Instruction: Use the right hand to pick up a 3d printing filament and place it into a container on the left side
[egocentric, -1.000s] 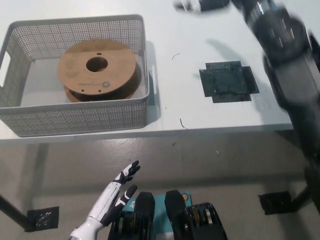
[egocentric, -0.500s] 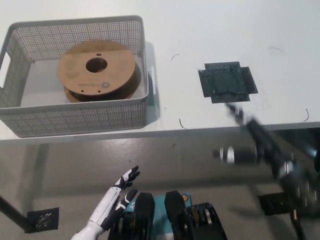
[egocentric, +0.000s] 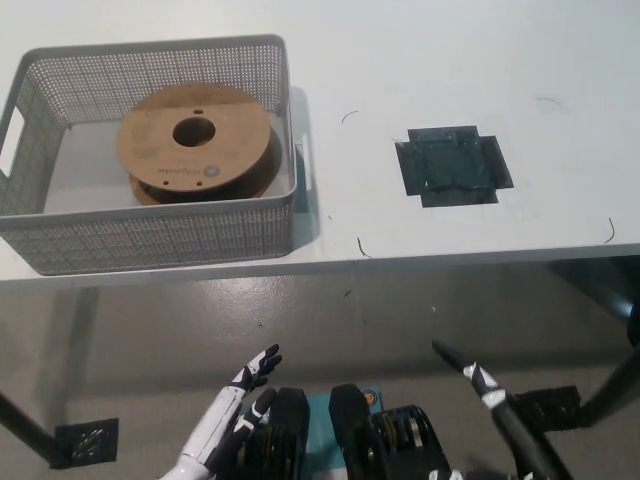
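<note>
A white counter (egocentric: 420, 60) fills the upper half of the frame, with grey floor below its front edge. In the upper left sits a grey mesh container (egocentric: 150, 235), and the filament spool (egocentric: 195, 145) lies flat inside it, brown cardboard face up, its centre hole pointing at the ceiling, resting toward the near wall of the container. To the right of centre on the counter is a dark square patch of tape (egocentric: 455, 165), with nothing on it, well apart from the container.

The spool lies up and to the left of both hands, and neither one is near it. The black right hand (egocentric: 480, 385) hangs low at the lower right of the frame, below the counter's edge, its arm running off the bottom; the fingers I can see are stretched out straight and slightly apart, and they hold nothing. The white left hand (egocentric: 235, 405) rests at the lower left, also under the counter's edge, fingers spread and empty, pointing up toward the counter.

From where I stand the job looks done: the spool is in the left-side container and both arms are down by the body, with no other spool in view on the counter.
</note>
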